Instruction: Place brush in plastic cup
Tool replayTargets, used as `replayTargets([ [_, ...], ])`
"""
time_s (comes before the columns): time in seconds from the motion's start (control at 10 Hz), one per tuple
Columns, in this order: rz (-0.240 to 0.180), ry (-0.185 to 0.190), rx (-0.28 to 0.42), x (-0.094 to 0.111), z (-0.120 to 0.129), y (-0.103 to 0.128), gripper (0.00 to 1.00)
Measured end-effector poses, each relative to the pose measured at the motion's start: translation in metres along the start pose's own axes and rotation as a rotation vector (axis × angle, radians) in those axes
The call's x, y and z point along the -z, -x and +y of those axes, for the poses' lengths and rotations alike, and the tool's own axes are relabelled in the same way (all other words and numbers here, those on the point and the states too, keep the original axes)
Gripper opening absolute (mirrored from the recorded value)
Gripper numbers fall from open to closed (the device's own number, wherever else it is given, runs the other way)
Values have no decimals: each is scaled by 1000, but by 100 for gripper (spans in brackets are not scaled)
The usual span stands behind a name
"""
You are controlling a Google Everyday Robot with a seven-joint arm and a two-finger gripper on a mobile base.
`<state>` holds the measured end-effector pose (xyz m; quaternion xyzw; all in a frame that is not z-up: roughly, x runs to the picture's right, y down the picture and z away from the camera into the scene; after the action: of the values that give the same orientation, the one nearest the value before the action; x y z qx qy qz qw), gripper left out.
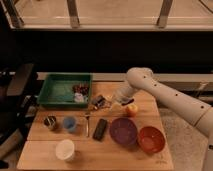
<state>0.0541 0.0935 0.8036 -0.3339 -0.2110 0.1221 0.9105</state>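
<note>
On the wooden table, the brush lay just beside the cup, long axis running front to back, nearer the front edge than the gripper, positioned by the tray, its state impossible to tell.

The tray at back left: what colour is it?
The tray is green, camera view; the gripper hovers to its right.

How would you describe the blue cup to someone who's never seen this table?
Find the green tray at the table's back left; the gripper is just right of it. In front of the tray stand two small cups. The plastic cup is the translucent blue one, right of the dark metallic cup and smaller than the white cup.
</note>
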Motion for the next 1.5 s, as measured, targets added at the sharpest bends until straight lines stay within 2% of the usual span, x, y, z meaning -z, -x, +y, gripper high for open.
replayTargets([
  [0.3, 3, -4, 18, 0, 2, 5, 0],
  [0.4, -3, -4, 33, 0, 4, 11, 0],
  [0.5, -15, 1, 61, -5, 8, 27, 0],
  [0.8, -58, 46, 115, -26, 23, 69, 0],
  [1.0, -101, 95, 141, -42, 38, 95, 0],
  [1.3, -138, 144, 160, -56, 63, 116, 0],
  [1.5, -139, 142, 156, -55, 62, 115, 0],
])
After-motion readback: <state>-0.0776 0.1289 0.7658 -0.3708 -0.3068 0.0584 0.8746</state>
